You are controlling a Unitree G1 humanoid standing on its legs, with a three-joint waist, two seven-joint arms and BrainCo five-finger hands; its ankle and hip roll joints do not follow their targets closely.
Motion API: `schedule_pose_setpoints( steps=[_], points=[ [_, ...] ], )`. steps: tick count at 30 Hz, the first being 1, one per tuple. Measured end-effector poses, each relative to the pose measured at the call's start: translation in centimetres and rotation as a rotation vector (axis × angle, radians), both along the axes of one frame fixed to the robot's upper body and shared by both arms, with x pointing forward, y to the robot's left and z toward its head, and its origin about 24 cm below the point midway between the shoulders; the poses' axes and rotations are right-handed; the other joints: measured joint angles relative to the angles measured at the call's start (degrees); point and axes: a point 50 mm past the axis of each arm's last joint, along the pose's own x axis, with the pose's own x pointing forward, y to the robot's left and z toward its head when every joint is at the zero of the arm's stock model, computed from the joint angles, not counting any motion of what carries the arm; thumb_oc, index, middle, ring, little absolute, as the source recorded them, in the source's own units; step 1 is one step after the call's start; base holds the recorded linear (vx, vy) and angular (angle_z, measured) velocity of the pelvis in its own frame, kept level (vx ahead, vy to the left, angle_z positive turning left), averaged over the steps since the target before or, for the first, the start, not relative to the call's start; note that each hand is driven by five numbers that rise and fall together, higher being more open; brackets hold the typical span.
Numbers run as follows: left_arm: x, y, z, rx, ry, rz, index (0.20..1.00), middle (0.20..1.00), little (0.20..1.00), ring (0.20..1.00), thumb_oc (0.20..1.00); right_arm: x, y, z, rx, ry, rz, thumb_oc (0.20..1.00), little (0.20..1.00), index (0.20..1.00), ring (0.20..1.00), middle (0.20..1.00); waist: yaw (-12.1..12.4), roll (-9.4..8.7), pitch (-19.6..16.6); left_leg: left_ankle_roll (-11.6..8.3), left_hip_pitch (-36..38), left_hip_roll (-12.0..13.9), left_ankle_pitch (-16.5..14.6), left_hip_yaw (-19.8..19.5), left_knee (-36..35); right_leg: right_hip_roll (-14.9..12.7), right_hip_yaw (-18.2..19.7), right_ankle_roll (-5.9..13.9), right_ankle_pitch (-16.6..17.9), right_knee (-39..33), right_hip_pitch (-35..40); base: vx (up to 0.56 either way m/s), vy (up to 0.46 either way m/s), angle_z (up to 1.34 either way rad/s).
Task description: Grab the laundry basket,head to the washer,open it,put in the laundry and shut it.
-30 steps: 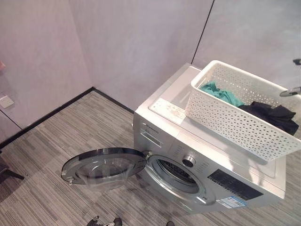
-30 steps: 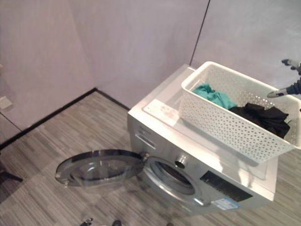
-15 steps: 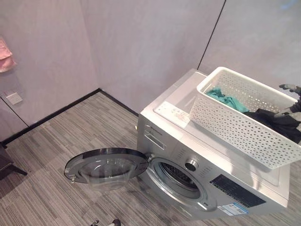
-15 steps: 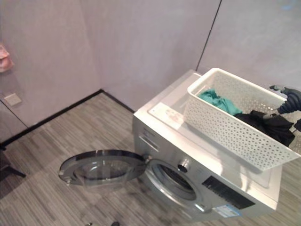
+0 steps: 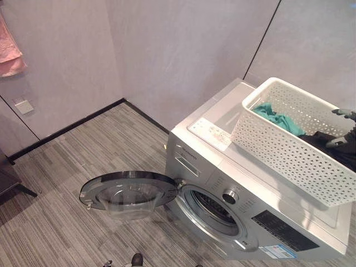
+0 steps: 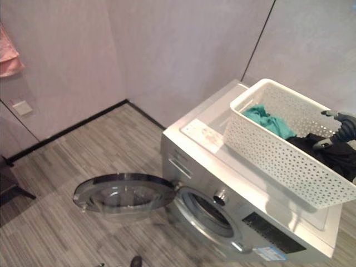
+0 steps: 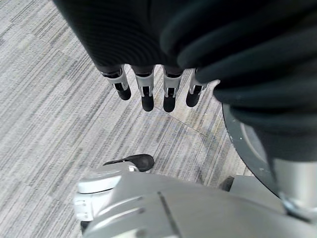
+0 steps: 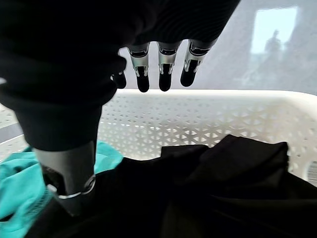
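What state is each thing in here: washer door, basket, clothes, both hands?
Washer door: swung fully open.
Laundry basket: upright on the washer top, still loaded.
Teal garment: in the basket.
Black garment: in the basket, ungrasped.
Right hand: open, above the black garment.
Left hand: open, empty, over the floor.

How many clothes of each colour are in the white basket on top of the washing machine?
Teal crumpled cloth: 1
Black crumpled cloth: 1, as far as the heap shows
Total: 2 in the white perforated plastic laundry basket, with the right hand open above the black one.
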Motion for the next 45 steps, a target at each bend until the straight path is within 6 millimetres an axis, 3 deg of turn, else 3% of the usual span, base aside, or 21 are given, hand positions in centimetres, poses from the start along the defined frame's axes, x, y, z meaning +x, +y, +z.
schedule_pose_setpoints(
  steps=[9, 10, 12, 17, 18, 20, 21, 22, 23, 24, 26, 30, 33, 34, 35, 36, 45],
  points=[
    [-0.6, 0.1, 0.0, -0.01, 0.005, 0.043, 1.0, 1.0, 1.0, 1.0, 1.0, -0.2, -1.0, -2.1, 0.061, 0.024, -0.064, 1.0, 1.0, 1.0, 1.0, 1.0, 0.1, 1.04, 0.6, -0.39, -1.0, 0.3, 0.3, -1.5, 0.1, 0.5, -1.3, -0.11, -0.1, 0.0, -0.1, 0.04, -0.039, 0.07],
    [-0.6, 0.1, 0.0, -0.01, 0.005, 0.043, 1.0, 1.0, 1.0, 1.0, 1.0, -0.2, -1.0, -2.1, 0.061, 0.024, -0.064, 0.953, 0.953, 0.953, 0.953, 0.953, 0.1, 1.04, 0.6, -0.39, -1.0, 0.3, 0.3, -1.5, 0.1, 0.5, -1.3, -0.11, -0.1, 0.0, -0.1, 0.03, -0.028, 0.11],
    [-0.9, 0.2, -0.1, -0.009, 0.011, 0.046, 1.0, 1.0, 1.0, 1.0, 1.0, -0.6, -1.5, -2.6, 0.071, 0.035, -0.096, 0.944, 0.944, 0.944, 0.944, 0.944, 0.7, 1.25, 0.7, -0.44, -1.1, 0.6, 0.3, -1.8, 0.1, 0.8, -1.7, -0.39, -0.3, 0.0, 0.0, 0.03, -0.025, 0.05],
    [-0.9, 0.3, 0.0, -0.007, 0.007, 0.058, 1.0, 1.0, 1.0, 1.0, 1.0, -0.6, -2.0, -4.3, 0.133, 0.04, -0.152, 1.0, 1.0, 1.0, 1.0, 1.0, 1.3, 1.42, 0.8, -0.65, -1.6, 1.0, 0.4, -2.4, 0.1, 1.3, -2.1, -0.63, -0.4, 0.0, -0.2, 0.02, -0.022, 0.05],
    [-0.8, 0.3, 0.0, -0.009, 0.002, 0.061, 1.0, 1.0, 1.0, 1.0, 1.0, -0.7, -2.2, -4.4, 0.132, 0.045, -0.163, 0.805, 0.805, 0.805, 0.805, 0.805, 1.4, 1.49, 0.9, -0.8, -1.9, 1.1, 0.5, -2.9, 0.1, 1.4, -2.5, -0.67, -0.4, 0.0, -0.2, 0.01, -0.003, 0.11],
    [-0.9, 0.4, 0.0, -0.016, -0.001, 0.087, 1.0, 1.0, 1.0, 1.0, 1.0, -0.9, -2.8, -4.9, 0.127, 0.058, -0.198, 0.645, 0.645, 0.645, 0.645, 0.645, 1.8, 1.43, 0.9, -0.84, -1.9, 1.2, 0.6, -2.9, 0.1, 1.5, -2.8, -0.74, -0.5, 0.0, -0.1, 0.01, -0.005, 0.06],
    [-0.9, 0.4, 0.0, -0.017, -0.001, 0.094, 1.0, 1.0, 1.0, 1.0, 1.0, -0.8, -2.9, -5.1, 0.13, 0.062, -0.217, 0.645, 0.645, 0.645, 0.645, 0.645, 1.8, 1.31, 1.0, -0.85, -1.8, 1.2, 0.6, -2.9, 0.1, 1.5, -2.8, -0.75, -0.5, 0.0, -0.1, 0.03, -0.019, 0.01],
    [-0.8, 0.4, 0.0, -0.018, -0.004, 0.098, 1.0, 1.0, 1.0, 1.0, 1.0, -0.7, -3.3, -6.1, 0.122, 0.099, -0.263, 0.871, 0.871, 0.871, 0.871, 0.871, 2.3, 1.09, 1.1, -0.95, -1.9, 1.4, 0.6, -2.9, 0.0, 1.7, -2.7, -0.79, -0.5, 0.0, -0.2, 0.04, -0.023, 0.0],
    [-0.8, 0.4, 0.0, -0.019, -0.006, 0.096, 1.0, 1.0, 1.0, 1.0, 1.0, -0.7, -3.3, -6.7, 0.11, 0.126, -0.278, 1.0, 1.0, 1.0, 1.0, 1.0, 2.6, 0.99, 1.2, -0.98, -1.9, 1.4, 0.6, -2.9, 0.0, 1.7, -2.8, -0.79, -0.5, 0.0, -0.2, 0.04, -0.023, -0.03],
    [-0.6, 0.5, 0.1, -0.018, -0.011, 0.094, 1.0, 1.0, 1.0, 1.0, 1.0, -0.6, -3.3, -8.1, 0.086, 0.19, -0.305, 1.0, 1.0, 1.0, 1.0, 1.0, 3.3, 0.73, 1.2, -1.0, -1.9, 1.6, 0.6, -2.8, 0.0, 1.9, -2.7, -0.85, -0.5, 0.0, -0.2, 0.02, -0.035, -0.02],
    [-0.5, 0.8, 0.2, -0.012, -0.016, 0.092, 1.0, 1.0, 1.0, 1.0, 1.0, -0.7, -3.6, -8.0, 0.053, 0.217, -0.316, 1.0, 1.0, 1.0, 1.0, 1.0, 3.5, 0.0, 1.2, -1.09, -2.2, 1.9, 0.7, -2.9, 0.0, 2.2, -2.7, -1.05, -0.6, 0.0, -0.6, 0.01, -0.024, 0.0],
    [0.0, 1.2, 0.5, -0.012, -0.041, 0.083, 1.0, 1.0, 1.0, 1.0, 1.0, -1.1, -3.5, -9.7, 0.005, 0.309, -0.328, 1.0, 1.0, 1.0, 1.0, 1.0, 4.7, -1.34, 0.7, -1.91, -4.2, 2.6, 1.2, -4.0, 0.1, 3.1, -3.5, -1.56, -0.4, 0.0, -2.0, 0.01, -0.035, 0.09],
    [0.2, 1.3, 0.7, -0.017, -0.05, 0.064, 1.0, 1.0, 1.0, 1.0, 1.0, -1.6, -3.6, -10.5, 0.01, 0.341, -0.33, 1.0, 1.0, 1.0, 1.0, 1.0, 5.0, -1.23, 0.8, -2.28, -4.9, 2.8, 1.5, -4.7, 0.3, 3.7, -3.8, -1.67, -0.4, 0.0, -2.1, 0.0, -0.021, 0.11],
    [0.3, 1.3, 0.7, -0.018, -0.054, 0.057, 1.0, 1.0, 1.0, 1.0, 1.0, -1.9, -3.6, -10.8, 0.021, 0.353, -0.338, 0.586, 0.586, 0.586, 0.586, 0.586, 5.3, -1.36, 0.8, -2.44, -5.0, 3.1, 1.6, -4.8, 0.3, 3.9, -4.2, -1.86, -0.4, 0.0, -2.1, -0.01, -0.009, 0.03],
    [0.4, 1.3, 0.7, -0.019, -0.053, 0.055, 1.0, 1.0, 1.0, 1.0, 1.0, -1.8, -3.6, -10.8, 0.023, 0.351, -0.338, 0.448, 0.448, 0.448, 0.448, 0.448, 5.4, -1.28, 0.9, -2.5, -5.0, 3.2, 1.6, -4.9, 0.2, 4.0, -4.4, -1.96, -0.5, 0.0, -2.1, -0.01, -0.009, 0.03],
    [0.4, 1.3, 0.7, -0.021, -0.053, 0.053, 1.0, 1.0, 1.0, 1.0, 1.0, -1.8, -3.6, -10.8, 0.024, 0.351, -0.337, 0.2, 0.2, 0.2, 0.2, 0.2, 5.5, -1.2, 0.9, -2.56, -5.0, 3.2, 1.6, -5.0, 0.2, 4.1, -4.5, -2.0, -0.5, 0.0, -2.1, -0.02, 0.006, 0.05],
    [0.4, 1.3, 0.6, -0.019, -0.041, 0.048, 1.0, 1.0, 1.0, 1.0, 1.0, -0.3, -3.4, -8.5, 0.03, 0.225, -0.348, 0.2, 0.2, 0.2, 0.2, 0.2, 4.9, -0.16, 1.3, -2.69, -5.6, 3.7, 1.9, -5.3, 0.2, 4.3, -4.7, -2.64, -0.2, 0.0, -2.7, 0.0, 0.014, 0.01]
  ],
)
